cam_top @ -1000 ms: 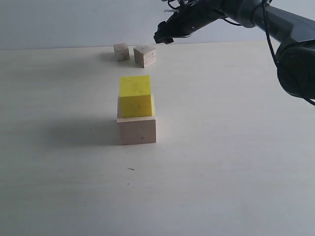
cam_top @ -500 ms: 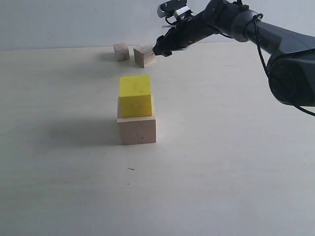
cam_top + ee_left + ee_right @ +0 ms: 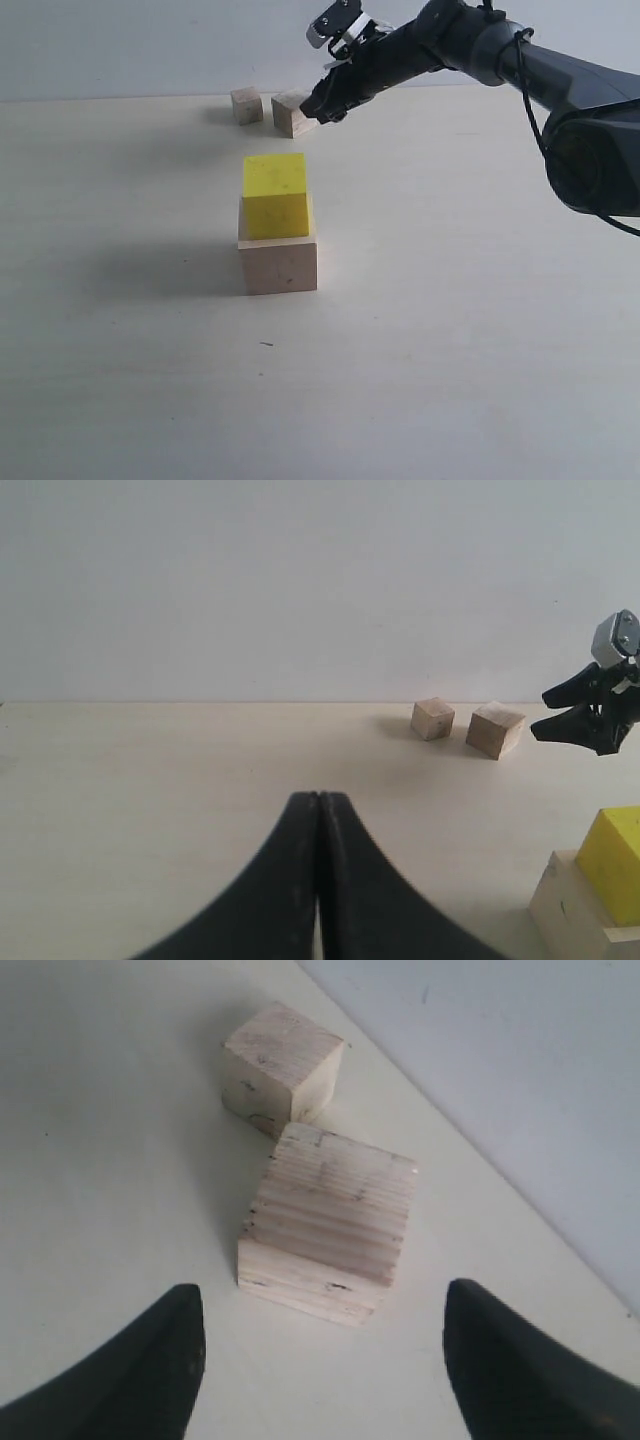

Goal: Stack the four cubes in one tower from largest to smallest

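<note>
The yellow cube (image 3: 275,196) rests on the large pale wood cube (image 3: 279,264) mid-table, a two-block tower. Two smaller pale wood cubes lie at the back: the bigger one (image 3: 291,113) (image 3: 328,1222) (image 3: 495,729) and the smallest (image 3: 246,105) (image 3: 280,1066) (image 3: 432,719). My right gripper (image 3: 322,110) (image 3: 325,1345) is open, its fingers spread wide just short of the bigger small cube, not touching it. My left gripper (image 3: 319,798) is shut and empty, above bare table; it does not show in the exterior view.
The pale table (image 3: 450,320) meets a light wall along its back edge just behind the small cubes. The right arm (image 3: 520,55) stretches in from the upper right. The tower's corner (image 3: 600,880) shows in the left wrist view.
My right gripper has come down and leftward from above the back edge to just beside the bigger small cube. The cubes and the tower have not moved.
</note>
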`<state>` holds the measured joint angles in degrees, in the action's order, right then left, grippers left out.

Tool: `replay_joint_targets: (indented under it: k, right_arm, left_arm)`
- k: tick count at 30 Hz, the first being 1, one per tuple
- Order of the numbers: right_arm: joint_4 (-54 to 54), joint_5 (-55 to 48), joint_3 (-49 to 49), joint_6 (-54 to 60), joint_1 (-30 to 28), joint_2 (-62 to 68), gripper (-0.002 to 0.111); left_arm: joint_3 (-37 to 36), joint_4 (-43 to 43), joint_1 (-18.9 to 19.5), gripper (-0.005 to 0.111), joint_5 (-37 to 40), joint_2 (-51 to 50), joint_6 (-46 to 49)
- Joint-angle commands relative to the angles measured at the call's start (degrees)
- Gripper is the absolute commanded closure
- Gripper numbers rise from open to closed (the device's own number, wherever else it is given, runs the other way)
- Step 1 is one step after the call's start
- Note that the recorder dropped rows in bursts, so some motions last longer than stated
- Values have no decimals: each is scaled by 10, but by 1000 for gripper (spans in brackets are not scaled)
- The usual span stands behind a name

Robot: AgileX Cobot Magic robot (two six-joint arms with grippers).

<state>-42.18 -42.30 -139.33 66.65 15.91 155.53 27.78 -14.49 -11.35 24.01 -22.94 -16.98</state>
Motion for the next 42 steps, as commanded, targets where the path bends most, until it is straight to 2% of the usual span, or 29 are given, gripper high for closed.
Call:
replay_joint_targets:
  k: [1,8,10,14,16,34,42]
  right_arm:
    - [-9,-2,-5,42,1,-3,45]
    - [-48,0,-5,86,1,-3,54]
    - [-52,4,-5,88,1,-3,65]
    - [-52,5,-5,103,1,-3,97]
    - [-53,7,-5,108,1,-3,108]
    - [-164,68,-5,189,1,13,108]
    - [-169,77,-10,221,9,33,108]
  left_arm:
    - [-4,0,0,107,-4,-4,4]
    - [-4,0,0,107,-4,-4,4]
    - [-4,0,0,107,-4,-4,4]
    - [-4,0,0,107,-4,-4,4]
    - [-4,0,0,107,-4,-4,4]
    - [-4,-2,0,107,-5,-4,5]
    - [-4,-2,0,107,-5,-4,5]
